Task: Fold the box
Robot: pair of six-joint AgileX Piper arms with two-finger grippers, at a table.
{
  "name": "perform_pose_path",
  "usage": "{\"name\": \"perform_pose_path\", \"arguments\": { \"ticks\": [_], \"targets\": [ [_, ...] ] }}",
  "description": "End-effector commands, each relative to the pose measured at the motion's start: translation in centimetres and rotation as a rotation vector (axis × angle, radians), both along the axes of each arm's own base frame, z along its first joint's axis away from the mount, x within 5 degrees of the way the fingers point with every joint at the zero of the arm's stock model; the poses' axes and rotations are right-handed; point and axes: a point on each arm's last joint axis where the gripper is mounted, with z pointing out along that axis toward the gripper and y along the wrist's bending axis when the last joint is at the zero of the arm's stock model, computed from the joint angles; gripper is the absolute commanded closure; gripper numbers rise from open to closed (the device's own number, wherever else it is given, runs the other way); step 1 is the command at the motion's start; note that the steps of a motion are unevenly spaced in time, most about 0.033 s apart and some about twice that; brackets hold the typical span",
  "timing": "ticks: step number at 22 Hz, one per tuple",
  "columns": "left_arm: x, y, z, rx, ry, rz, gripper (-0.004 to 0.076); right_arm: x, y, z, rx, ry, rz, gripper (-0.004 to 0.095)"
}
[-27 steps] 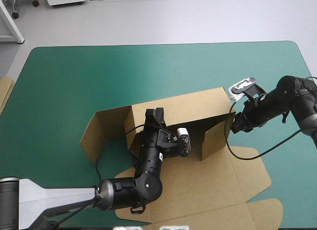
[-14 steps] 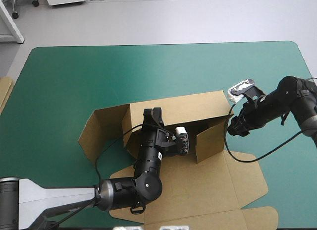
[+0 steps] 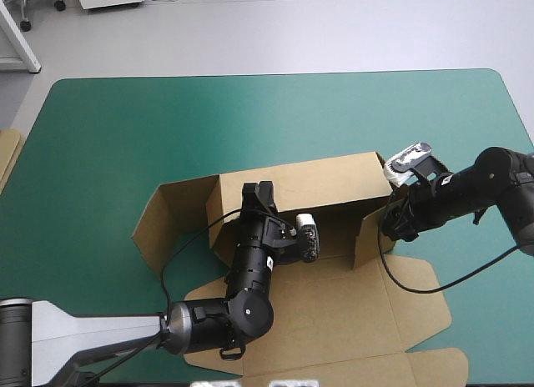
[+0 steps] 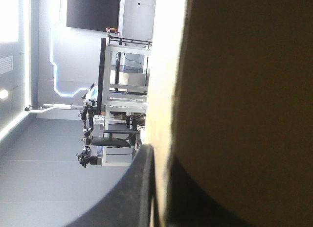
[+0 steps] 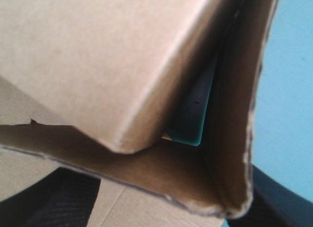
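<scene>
The left claw (image 3: 258, 189) is clamped on the near edge of the box's upper panel (image 3: 329, 178). Its wrist view shows one black finger (image 4: 139, 188) against one face of the board and a dark shape against the other, with the sheet's pale edge between them. The panel lies roughly level above the table, and out to this claw's left a wing (image 3: 171, 224) of it bends toward the near side.

The right claw (image 3: 392, 223) is at the panel's right end. Its fingers (image 5: 49, 202) stand apart, with a folded corner of board between them. A raised side flap (image 3: 368, 237) stands just beside it.

The rest of the box (image 3: 334, 312) lies flat on the teal-green cover (image 3: 167, 120), under the left arm and toward the table's near edge. Well off to the left, a strip of board (image 3: 7, 153) shows at the table's edge.
</scene>
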Motion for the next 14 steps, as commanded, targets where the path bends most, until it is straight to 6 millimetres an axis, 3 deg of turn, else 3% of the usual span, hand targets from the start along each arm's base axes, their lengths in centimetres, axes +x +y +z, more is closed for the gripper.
{"name": "perform_pose_path", "arguments": {
  "ticks": [1,10,14],
  "targets": [
    [-0.3,-0.2,1.3,-0.067,0.003,-0.031,0.0734,0.0,0.1,1.7,0.030,-0.109,-0.018,0.0272],
    [-0.3,-0.3,1.2,-0.067,0.014,-0.037,0.0734,0.3,0.3,2.0,0.063,-0.152,-0.032,0.0242],
    [-0.3,-0.4,1.2,-0.065,0.013,-0.050,0.0734,0.4,0.6,0.8,0.113,-0.154,-0.055,0.0243]
  ]
}}
